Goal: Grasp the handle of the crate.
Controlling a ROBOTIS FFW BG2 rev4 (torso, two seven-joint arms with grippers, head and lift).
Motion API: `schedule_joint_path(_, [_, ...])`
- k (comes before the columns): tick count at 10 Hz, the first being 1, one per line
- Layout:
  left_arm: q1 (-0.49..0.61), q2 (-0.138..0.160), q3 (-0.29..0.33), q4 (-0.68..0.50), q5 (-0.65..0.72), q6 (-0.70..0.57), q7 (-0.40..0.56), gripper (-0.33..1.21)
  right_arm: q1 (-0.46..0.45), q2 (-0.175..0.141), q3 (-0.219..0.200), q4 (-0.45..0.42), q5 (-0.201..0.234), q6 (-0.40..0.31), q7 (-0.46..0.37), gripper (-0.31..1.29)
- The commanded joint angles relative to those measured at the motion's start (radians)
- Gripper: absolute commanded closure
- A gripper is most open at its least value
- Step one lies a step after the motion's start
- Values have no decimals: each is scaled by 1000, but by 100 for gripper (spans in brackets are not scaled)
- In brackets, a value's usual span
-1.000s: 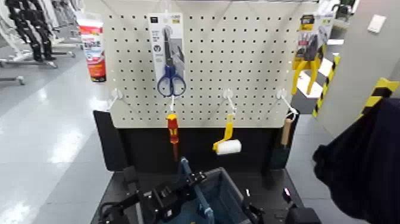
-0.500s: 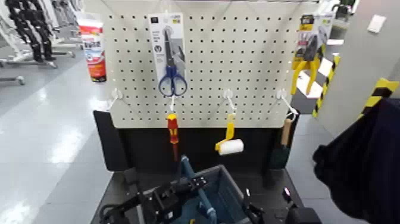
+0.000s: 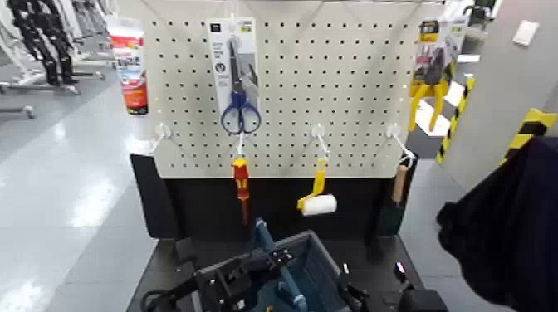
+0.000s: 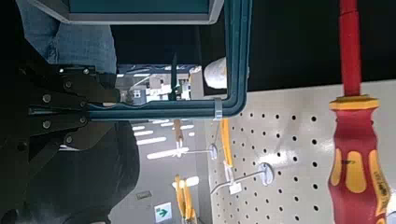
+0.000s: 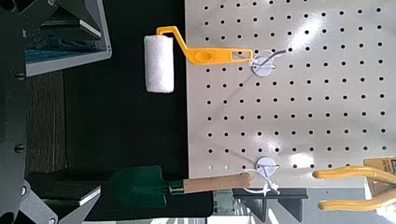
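The left claw (image 4: pixel 79 105) sits at the blue handle (image 4: pixel 224 65), its black fingers (image 4: pixel 65 79) either side of the bar; I cannot tell if they grip it. The handle arches over the crate (image 3: pixel 311 270) on the counter (image 3: pixel 166 265) below the pegboard (image 3: pixel 332 83). The approach looks complete; next comes closing firmly. The right claw (image 5: pixel 19 112) waits beside the crate, state unclear.
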State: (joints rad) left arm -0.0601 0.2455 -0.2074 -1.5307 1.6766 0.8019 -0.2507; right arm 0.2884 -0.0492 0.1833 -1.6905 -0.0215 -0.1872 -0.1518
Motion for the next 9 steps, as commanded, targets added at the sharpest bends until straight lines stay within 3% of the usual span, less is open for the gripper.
schedule_joint_path(1, [19, 15, 0, -48, 37, 5, 17, 118, 0, 0, -1, 0, 0, 2, 0, 14])
schedule_joint_path(5, [52, 35, 2, -112, 86, 5, 50, 118, 0, 0, -1, 2, 0, 2, 0, 15])
schedule_joint_path(9, [83, 37, 8, -209, 132, -10, 97, 118, 2, 2, -5, 2, 8, 2, 0, 15])
